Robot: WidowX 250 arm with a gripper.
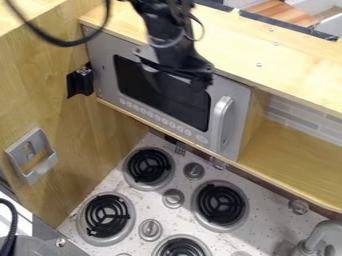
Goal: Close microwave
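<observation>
While the black end effector (198, 79) hangs down from the top of the camera view, it overlaps the upper part of the dark window of the microwave (161, 92); whether it touches the front cannot be told, nor can its grip, open or closed. The silver microwave sits at the left end of the wooden shelf (287, 162), under the pale wooden top (294, 65). Its door lies roughly in line with the shelf's front edge, though whether it is fully shut is unclear. A curved silver handle (221, 122) runs up the door's right side, and a row of round buttons (153, 118) lines the strip below the window. At the left, a grey bracket (48, 165) is fixed to the wooden side panel (100, 145). Below the shelf, the speckled stove top (179, 174) carries black coil burners with round knobs between them, and a grey faucet (326, 231) stands near its right end.
</observation>
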